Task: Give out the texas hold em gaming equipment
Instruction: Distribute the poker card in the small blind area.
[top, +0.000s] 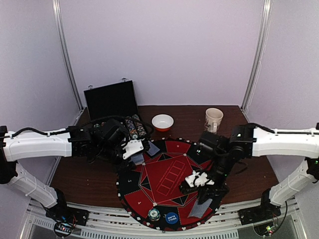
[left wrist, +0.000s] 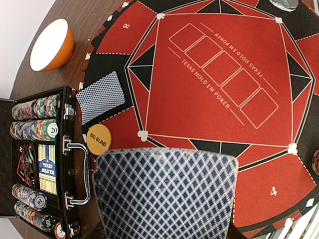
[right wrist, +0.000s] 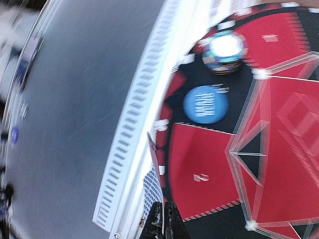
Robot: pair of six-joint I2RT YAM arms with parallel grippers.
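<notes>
Dealing cards from both arms over the red mat (top: 164, 181).

Left end effector (top: 133, 149) carries a checker-backed card (left wrist: 164, 194) flat above the mat's far-left rim. The card hides the fingers, so I judge them pinched on it. A dealt card (left wrist: 102, 97) lies nearby. Right end effector (right wrist: 163, 226) is pressed on a second card (right wrist: 153, 169), seen edge-on with its long axis toward the worktop's near edge. Seat 2 (right wrist: 199, 177) lies just inboard, nearest the right arm.
</notes>
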